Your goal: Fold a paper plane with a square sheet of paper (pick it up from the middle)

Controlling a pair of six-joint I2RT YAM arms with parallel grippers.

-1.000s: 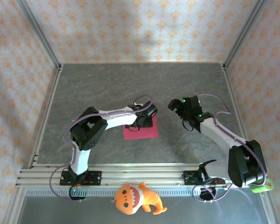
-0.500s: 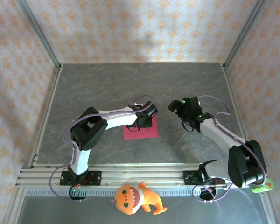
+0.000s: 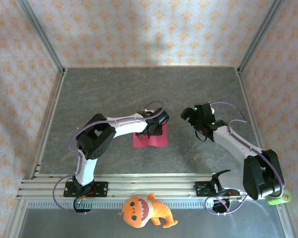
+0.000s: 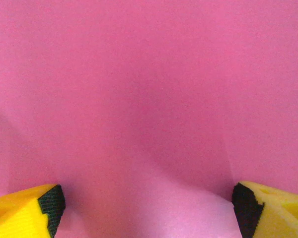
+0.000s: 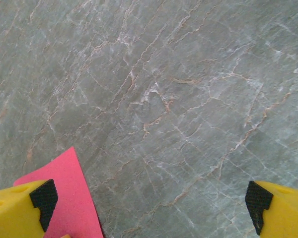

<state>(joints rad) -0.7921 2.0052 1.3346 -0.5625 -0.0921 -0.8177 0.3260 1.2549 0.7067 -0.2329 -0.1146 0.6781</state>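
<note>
- square sheet of paper (image 3: 158,141) lies on the grey table (image 3: 114,94), between the two arms.
- left gripper (image 3: 150,130) is set down on the sheet's middle. jaws stand wide, pads (image 4: 48,201) pressing the paper, and a soft hump rises between them. nothing is pinched yet. judged a set-up to gather the middle, as the task asks.
- right gripper (image 3: 190,117) hangs just beside the sheet's right edge, jaws fully apart and empty, over bare table. likely held clear so it doesn't pin the paper.
- no crease seen, so folding is judged not begun.
</note>
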